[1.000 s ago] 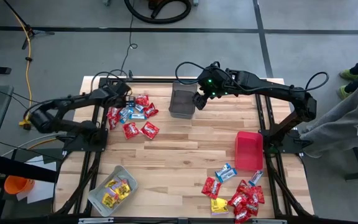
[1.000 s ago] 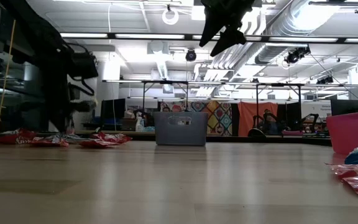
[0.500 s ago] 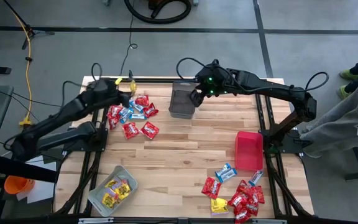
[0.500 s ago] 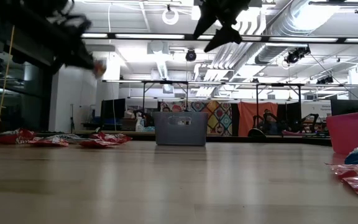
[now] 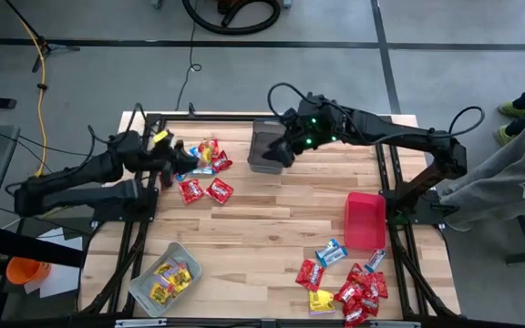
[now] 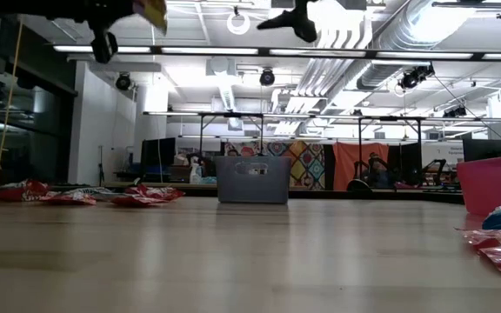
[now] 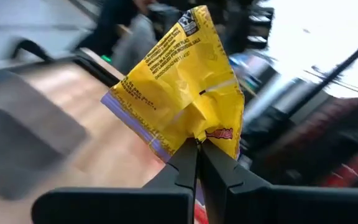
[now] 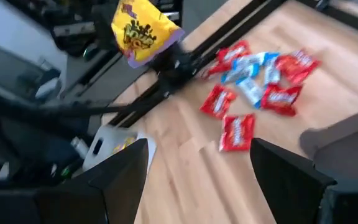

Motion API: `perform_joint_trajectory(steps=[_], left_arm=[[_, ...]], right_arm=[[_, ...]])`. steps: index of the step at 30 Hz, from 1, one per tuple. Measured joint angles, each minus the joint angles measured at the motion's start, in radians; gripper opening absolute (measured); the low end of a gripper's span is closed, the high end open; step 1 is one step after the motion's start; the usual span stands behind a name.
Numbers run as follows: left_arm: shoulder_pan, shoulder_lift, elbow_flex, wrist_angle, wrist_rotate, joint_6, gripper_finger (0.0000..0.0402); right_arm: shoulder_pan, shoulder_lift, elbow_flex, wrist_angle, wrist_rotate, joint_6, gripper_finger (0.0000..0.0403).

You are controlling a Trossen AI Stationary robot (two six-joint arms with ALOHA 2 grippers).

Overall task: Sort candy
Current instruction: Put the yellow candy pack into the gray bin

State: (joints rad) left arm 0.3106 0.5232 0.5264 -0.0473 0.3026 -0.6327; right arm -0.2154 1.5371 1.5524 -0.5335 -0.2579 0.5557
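My left gripper (image 5: 168, 146) is shut on a yellow candy packet (image 7: 179, 81), held high above the table's left side; the packet also shows in the high view (image 5: 161, 138), the low view (image 6: 152, 9) and the right wrist view (image 8: 140, 28). Red and blue-and-white candy (image 5: 199, 169) lies flat on the wood just right of it. My right gripper (image 5: 282, 151) hangs open and holds nothing beside the dark mesh bin (image 5: 263, 146), its fingers (image 8: 120, 177) wide apart. My left gripper pinches the yellow packet by one crumpled corner (image 7: 197, 138) between its two shut fingertips (image 7: 185, 163). The packet is lifted clear of the table and fans out beyond the fingertips.
A clear grey bin (image 5: 165, 278) with yellow candy sits near the front left corner. A red bin (image 5: 365, 220) stands at the right, with a second candy pile (image 5: 349, 284) in front of it. Bare wood lies in the table's middle. A person stands off the right edge.
My left gripper has risen from the left candy pile with the yellow packet, lifting it clear, and shifted slightly toward the table's middle. My right gripper has risen and shifted slightly left beside the mesh bin.
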Motion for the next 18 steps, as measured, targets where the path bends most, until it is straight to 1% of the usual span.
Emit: perform_joint_trajectory(steps=[3,5,7,10,13,18], left_arm=[[-0.124,0.024,0.038,-0.044,-0.004,0.013,0.0000],[-0.213,0.049,0.080,-0.108,-0.038,0.030,0.0000],[-0.309,0.087,0.135,-0.193,-0.075,0.067,0.0000],[-0.456,0.164,0.233,-0.362,-0.146,0.115,0.0000],[-0.604,0.268,0.327,-0.546,-0.198,0.116,0.0000],[-0.851,0.455,0.442,-0.754,-0.238,0.027,0.0000]], right_arm=[[0.043,-0.025,0.000,-0.026,-0.001,-0.016,0.0277],[0.072,-0.047,0.000,-0.053,0.002,-0.017,0.0277],[0.104,-0.071,0.000,-0.091,0.030,-0.014,0.0277],[0.159,-0.109,0.000,-0.156,0.095,-0.014,0.0277],[0.220,-0.148,0.000,-0.232,0.164,-0.014,0.0277],[0.347,-0.198,0.000,-0.361,0.297,0.016,0.0277]])
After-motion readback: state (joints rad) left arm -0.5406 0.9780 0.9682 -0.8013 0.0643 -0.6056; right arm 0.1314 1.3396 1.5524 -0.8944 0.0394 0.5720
